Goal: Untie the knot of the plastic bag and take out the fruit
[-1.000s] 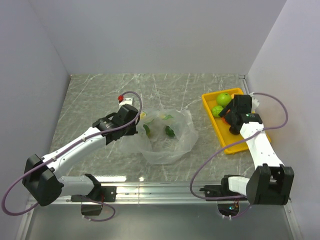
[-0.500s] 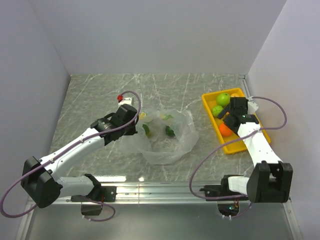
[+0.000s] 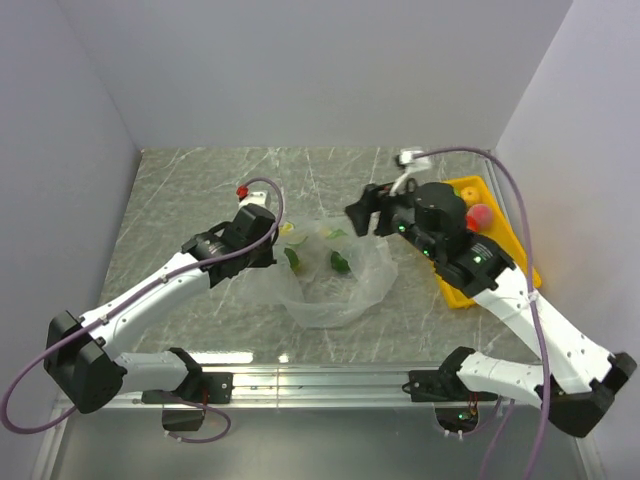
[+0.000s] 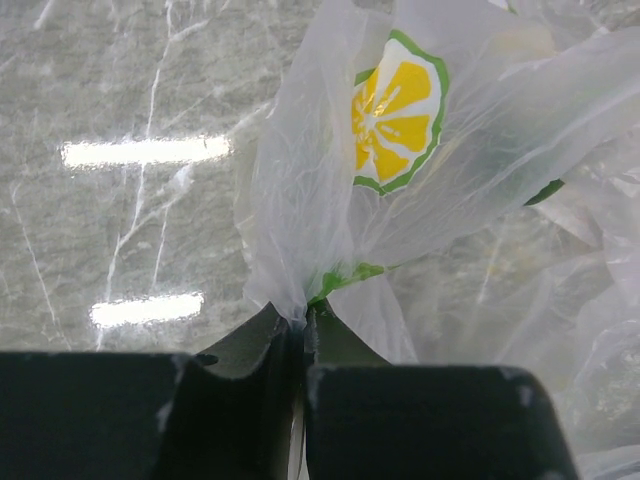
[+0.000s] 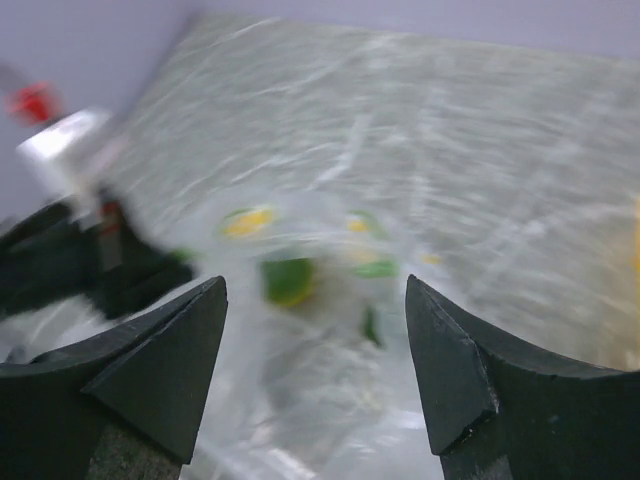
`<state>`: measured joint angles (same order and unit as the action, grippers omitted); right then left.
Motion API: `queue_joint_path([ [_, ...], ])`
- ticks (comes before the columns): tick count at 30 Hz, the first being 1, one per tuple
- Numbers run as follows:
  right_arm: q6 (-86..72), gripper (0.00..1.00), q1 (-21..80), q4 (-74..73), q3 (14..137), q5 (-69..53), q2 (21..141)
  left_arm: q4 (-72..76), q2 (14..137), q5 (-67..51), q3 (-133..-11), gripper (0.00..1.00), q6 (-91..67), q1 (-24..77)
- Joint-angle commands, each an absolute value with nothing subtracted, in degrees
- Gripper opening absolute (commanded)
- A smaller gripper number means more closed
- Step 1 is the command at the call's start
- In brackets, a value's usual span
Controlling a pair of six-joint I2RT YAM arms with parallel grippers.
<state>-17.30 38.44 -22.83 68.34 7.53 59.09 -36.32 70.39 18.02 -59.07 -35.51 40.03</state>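
The clear plastic bag (image 3: 335, 275) lies crumpled at mid table, with lemon-slice prints and green shapes (image 3: 341, 263) showing on or through the film. No tied tuft of a knot shows. My left gripper (image 3: 268, 240) is shut on a bunched fold of the bag's left edge, which the left wrist view shows pinched between the fingertips (image 4: 303, 318), with a lemon-slice print (image 4: 395, 110) above. My right gripper (image 3: 368, 215) hangs open and empty over the bag's upper right edge. In the blurred right wrist view it (image 5: 315, 290) frames the bag (image 5: 330, 330).
The yellow tray (image 3: 472, 187) stands at the right, mostly hidden under my right arm; some fruit in it shows. White walls close in the left, back and right sides. A metal rail runs along the near edge.
My right arm has swung from the yellow tray, where an orange lay beside it, leftward to the bag's upper right edge. My left gripper has kept its hold on the bag.
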Motion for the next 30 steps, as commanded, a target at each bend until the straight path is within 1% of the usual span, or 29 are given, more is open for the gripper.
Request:
queue_joint_path([
  [1,-10.1,0.78,44.9,-24.3,72.3,2.4,66.1,-36.5,70.9,17.3,-62.3,0.11,-34.4,39.8],
  [4,-7.9,0.78,48.5,-23.9,71.0,3.7,69.6,-36.8,71.2,17.2,-63.2,0.11,-34.2,39.8],
  [6,-6.9,0.78,48.8,-23.9,70.5,2.6,71.6,-37.3,71.5,17.2,-63.7,0.12,-33.9,39.8],
  [10,-3.9,0.76,49.6,-26.0,71.5,2.9,79.3,-37.8,71.7,17.4,-64.2,0.12,-33.8,39.8],
  [16,-1.2,0.68,49.8,-26.2,72.3,5.2,89.2,-37.7,71.5,16.8,-64.1,0.13,-34.2,39.7],
  [18,-1.4,0.65,49.3,-24.7,72.1,5.3,91.3,-37.6,71.5,16.6,-63.8,0.12,-34.3,39.8],
  [20,-1.9,0.63,48.8,-23.8,72.1,7.4,94.1,-37.8,71.5,16.8,-63.7,0.13,-34.2,39.7],
  [26,-3.6,0.64,46.3,-22.9,72.0,13.0,98.8,-38.1,71.1,16.6,-63.4,0.13,-33.8,39.7],
  [29,-4.5,0.65,44.6,-22.9,71.2,16.6,100.1,-38.1,71.2,16.6,-63.0,0.13,-33.7,39.8],
  [30,-5.1,0.68,43.9,-23.0,70.8,17.4,100.2,-38.0,71.3,16.4,-63.0,0.13,-33.6,39.7],
])
